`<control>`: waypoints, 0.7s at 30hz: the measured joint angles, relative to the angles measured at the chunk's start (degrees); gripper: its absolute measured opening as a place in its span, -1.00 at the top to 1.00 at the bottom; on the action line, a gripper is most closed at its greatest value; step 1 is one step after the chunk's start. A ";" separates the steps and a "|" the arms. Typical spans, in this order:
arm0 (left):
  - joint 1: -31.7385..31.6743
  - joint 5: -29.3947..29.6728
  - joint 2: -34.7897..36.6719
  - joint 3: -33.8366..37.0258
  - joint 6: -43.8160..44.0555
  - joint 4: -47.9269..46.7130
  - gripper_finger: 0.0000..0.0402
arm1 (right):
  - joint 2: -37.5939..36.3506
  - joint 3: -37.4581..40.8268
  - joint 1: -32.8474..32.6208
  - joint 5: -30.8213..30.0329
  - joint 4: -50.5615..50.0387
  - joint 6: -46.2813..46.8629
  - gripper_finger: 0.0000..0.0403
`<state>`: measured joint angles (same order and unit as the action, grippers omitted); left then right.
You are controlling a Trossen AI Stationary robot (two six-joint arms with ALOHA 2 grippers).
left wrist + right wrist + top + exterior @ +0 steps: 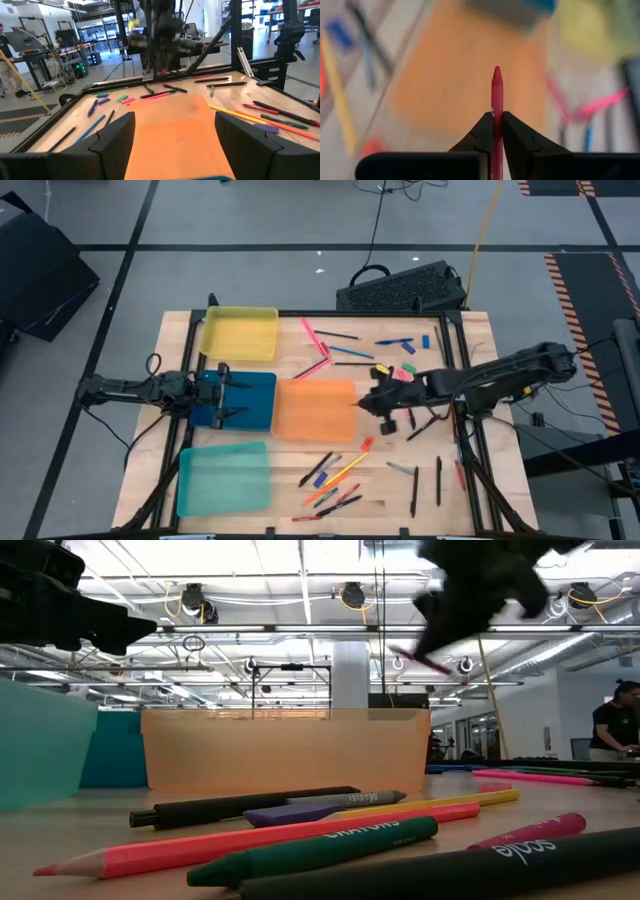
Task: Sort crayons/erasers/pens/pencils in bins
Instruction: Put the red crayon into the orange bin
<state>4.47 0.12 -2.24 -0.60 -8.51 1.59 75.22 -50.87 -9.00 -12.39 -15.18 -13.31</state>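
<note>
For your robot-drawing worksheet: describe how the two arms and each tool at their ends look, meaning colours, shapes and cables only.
Both arms are dark, nearly black, slim and jointed. The left arm carries a looped black cable near its wrist, and the right arm looks thicker at its joints. The left tool has two broad, wedge-shaped matte black fingers. The right tool has black fingers tapering to narrow tips. No markings are readable.

The whole surface (330, 450) is seen straight down from above. It is viewed level from its edge in the low view. The orange bin (315, 409) is shared by all views, seemingly closest, though blurred, in the right wrist view.
</note>
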 joint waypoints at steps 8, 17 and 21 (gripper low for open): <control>0.02 0.00 0.00 0.00 0.00 0.02 -0.36 | 20.47 -5.21 -0.35 -2.81 23.71 1.56 0.89; 0.02 0.00 0.01 0.00 0.00 0.00 -0.36 | 33.85 -12.58 1.67 -2.58 24.41 7.41 0.78; 0.01 0.00 0.00 0.00 0.00 -0.01 -0.36 | 32.98 -12.53 1.73 -2.40 22.34 7.87 0.53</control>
<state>4.48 0.12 -2.24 -0.60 -8.51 1.58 108.20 -63.41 -7.27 -14.79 7.16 -5.44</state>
